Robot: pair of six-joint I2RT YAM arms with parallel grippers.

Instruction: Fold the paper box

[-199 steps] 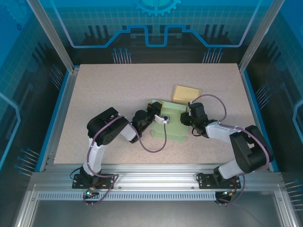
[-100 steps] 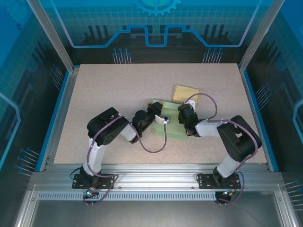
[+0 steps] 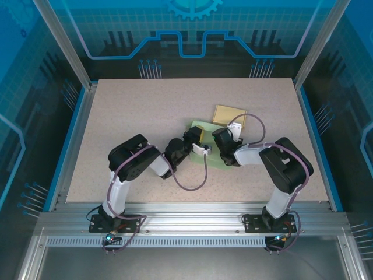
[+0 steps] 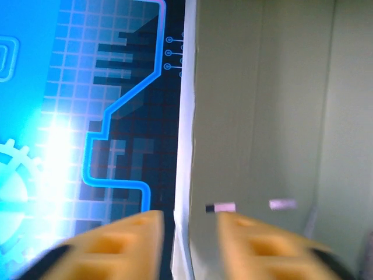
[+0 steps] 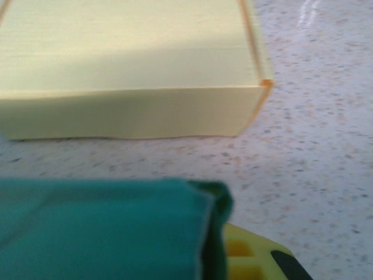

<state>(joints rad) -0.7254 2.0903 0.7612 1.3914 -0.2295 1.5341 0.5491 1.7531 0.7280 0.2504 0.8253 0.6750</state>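
Paper box (image 3: 197,126), green, part-folded, is lying approx. mid-table (image 3: 145,105), a bit nearer the right edge. L gripper (image 4: 186,224): I'm seeing fingers parted, straddling an upright wall's edge. R gripper (image 3: 216,142): clenched, pinching a green flap. Yellow box (image 3: 229,115) is sitting just beyond, twd far edge.

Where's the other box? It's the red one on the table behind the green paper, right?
Not red: the box is pale yellow. It does sit on the table behind the green paper, as the right wrist view shows.
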